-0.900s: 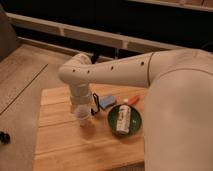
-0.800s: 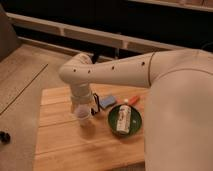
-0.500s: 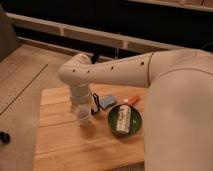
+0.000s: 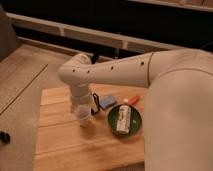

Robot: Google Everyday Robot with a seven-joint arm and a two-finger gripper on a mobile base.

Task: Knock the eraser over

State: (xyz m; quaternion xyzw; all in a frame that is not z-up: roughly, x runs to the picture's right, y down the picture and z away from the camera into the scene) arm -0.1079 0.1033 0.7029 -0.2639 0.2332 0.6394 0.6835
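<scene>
The eraser [image 4: 95,103], a small thin black block, stands upright on the wooden table [image 4: 65,145], just right of my wrist. A white cup [image 4: 83,118] stands just in front and to the left of it. My white arm reaches in from the right and bends down at the wrist. My gripper [image 4: 81,106] points down right above the cup, close beside the eraser on its left. I cannot tell whether it touches the eraser.
A flat light-blue block [image 4: 107,101] lies right of the eraser. An orange-and-white marker [image 4: 131,101] lies further right. A green bowl [image 4: 136,129] with a white object in it sits at the front right. The table edge runs along the left and front.
</scene>
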